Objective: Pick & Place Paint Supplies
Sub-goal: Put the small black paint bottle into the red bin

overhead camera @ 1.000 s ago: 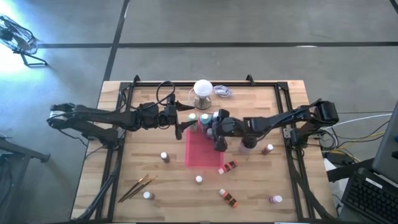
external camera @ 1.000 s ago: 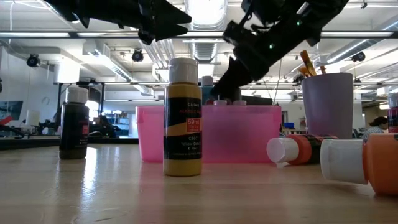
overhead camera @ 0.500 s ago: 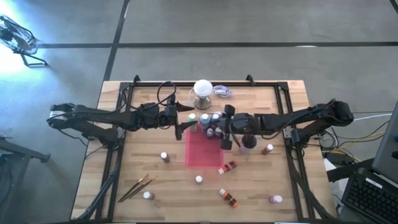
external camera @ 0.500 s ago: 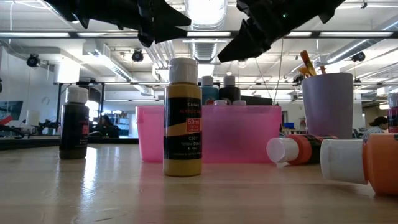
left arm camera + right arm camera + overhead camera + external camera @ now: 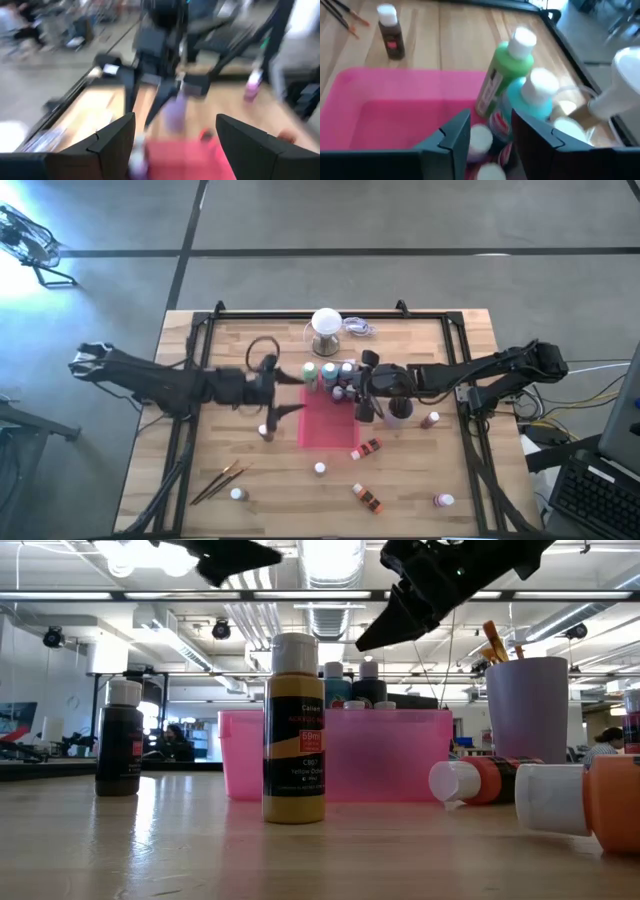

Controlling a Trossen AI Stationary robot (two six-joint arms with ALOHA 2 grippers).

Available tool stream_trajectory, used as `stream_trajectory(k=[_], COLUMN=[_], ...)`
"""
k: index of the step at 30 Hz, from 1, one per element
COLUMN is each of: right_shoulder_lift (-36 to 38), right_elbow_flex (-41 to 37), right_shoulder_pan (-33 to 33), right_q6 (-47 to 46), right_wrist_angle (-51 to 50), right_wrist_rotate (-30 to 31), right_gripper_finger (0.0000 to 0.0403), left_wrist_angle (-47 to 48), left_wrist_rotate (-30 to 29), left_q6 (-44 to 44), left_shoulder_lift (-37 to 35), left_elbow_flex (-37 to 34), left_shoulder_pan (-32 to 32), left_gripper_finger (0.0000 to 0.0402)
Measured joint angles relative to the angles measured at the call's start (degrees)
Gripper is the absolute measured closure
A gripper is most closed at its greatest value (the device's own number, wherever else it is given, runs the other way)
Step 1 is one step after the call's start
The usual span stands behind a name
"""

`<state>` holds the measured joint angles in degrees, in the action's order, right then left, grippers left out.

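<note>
The pink tray (image 5: 325, 435) sits mid-table with a green bottle (image 5: 502, 80), a teal bottle (image 5: 527, 107) and other white-capped bottles standing at its far end. My right gripper (image 5: 358, 402) hovers open above those bottles (image 5: 490, 140), touching nothing; in the low view it (image 5: 385, 635) hangs well above the tray wall (image 5: 390, 755). Level and open, my left gripper (image 5: 298, 391) stands at the tray's left edge with nothing between its fingers (image 5: 175, 150). Loose bottles stand or lie on the wood: yellow (image 5: 294, 730), dark brown (image 5: 119, 740), orange (image 5: 370, 448).
A purple cup (image 5: 527, 725) with brushes stands right of the tray. The white ball-topped stand (image 5: 326, 325) is at the far edge. Two brushes (image 5: 222, 480) lie near left; more bottles (image 5: 367, 497) (image 5: 441, 500) (image 5: 430, 420) (image 5: 237, 494) are scattered along the near half.
My right gripper has risen from the tray's far end and drawn back a little toward the table's right, clearing the bottles standing there. My left gripper has swung toward the near edge along the tray's left side, staying open.
</note>
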<state>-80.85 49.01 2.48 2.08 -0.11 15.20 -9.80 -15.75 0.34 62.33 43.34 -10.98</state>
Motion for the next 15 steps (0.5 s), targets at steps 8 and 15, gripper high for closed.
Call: stream_trajectory(k=[8,15], right_shoulder_lift=[2.3,1.73], right_elbow_flex=[-0.07,-0.07], right_shoulder_pan=[0.0,0.0], right_q6=[-6.22,-6.16], right_wrist_angle=[-9.44,-10.46], right_wrist_rotate=[3.45,4.5], right_gripper_finger=[0.0299,0.0326], left_wrist_angle=[29.46,39.27], left_wrist_rotate=[-31.78,-32.72], left_q6=[-18.68,-39.92], left_shoulder_lift=[1.57,4.57], left_elbow_flex=[7.9,9.89], left_shoulder_pan=[-22.24,-32.25], left_gripper_finger=[0.012,0.012])
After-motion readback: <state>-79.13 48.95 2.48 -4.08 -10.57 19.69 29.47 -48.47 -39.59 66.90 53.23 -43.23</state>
